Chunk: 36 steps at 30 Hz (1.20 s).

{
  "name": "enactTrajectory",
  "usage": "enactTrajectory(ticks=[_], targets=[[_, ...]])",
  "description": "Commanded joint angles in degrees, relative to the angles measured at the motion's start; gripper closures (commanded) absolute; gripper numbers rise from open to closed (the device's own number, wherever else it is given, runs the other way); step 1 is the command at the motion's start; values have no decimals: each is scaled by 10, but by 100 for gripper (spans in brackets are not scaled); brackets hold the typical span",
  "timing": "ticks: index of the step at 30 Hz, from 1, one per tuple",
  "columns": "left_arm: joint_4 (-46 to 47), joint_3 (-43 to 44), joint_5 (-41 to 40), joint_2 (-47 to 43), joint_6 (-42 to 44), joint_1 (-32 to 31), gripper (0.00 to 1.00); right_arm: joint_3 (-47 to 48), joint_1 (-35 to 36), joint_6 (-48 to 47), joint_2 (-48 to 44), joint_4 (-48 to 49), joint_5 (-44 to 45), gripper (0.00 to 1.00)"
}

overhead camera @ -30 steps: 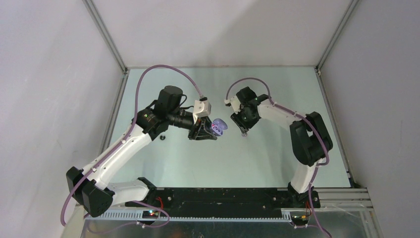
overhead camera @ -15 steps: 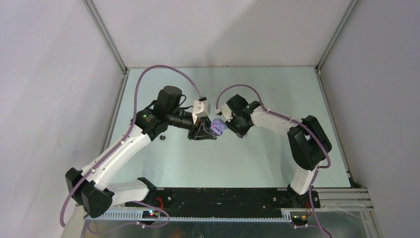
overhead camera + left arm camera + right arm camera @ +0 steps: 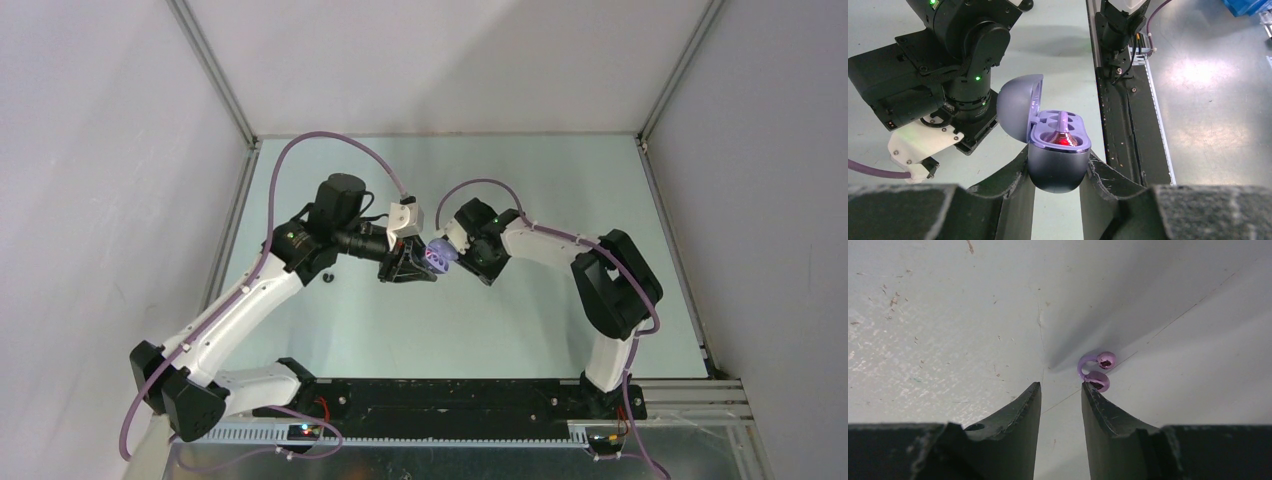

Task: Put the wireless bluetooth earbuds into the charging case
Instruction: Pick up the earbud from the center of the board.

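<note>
Purple glossy earbud [image 3: 1096, 372] touching 1 fingertip of right tool [image 3: 1060, 386], jaws apart: likely light, slippery, best pinched across body; left tool [image 3: 1058, 156] clamped on charging case [image 3: 1055, 175].

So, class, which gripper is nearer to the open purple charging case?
Left. The left gripper clamps the charging case between its fingers; the right gripper hangs well below it, jaws open.

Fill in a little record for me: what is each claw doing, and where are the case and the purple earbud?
left gripper: shut on the charging case
charging case: pale purple, lid swung open
right gripper: open, nothing between its jaws, well below the case
purple earbud: just past one fingertip of the right gripper; cannot tell if they touch
</note>
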Motion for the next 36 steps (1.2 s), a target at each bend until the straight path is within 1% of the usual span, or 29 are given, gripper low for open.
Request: enactTrajectory(ticks=[1,20,22,25,36], targets=[[14,-6,1,-16,-1,3,91,-2,4,-8,5,12,17,60],[15,-7,2,-14,-1,3,91,-8,-2,-18,8,28,36,60],[15,-7,2,-14,0,3,91,-9,-4,-19,8,29,38,60],[15,-7,2,-14,-1,3,91,-8,-8,-21,9,35,43,63],[15,-6,3,-11,-2,3,90,-8,-19,-45,16,54,56,65]])
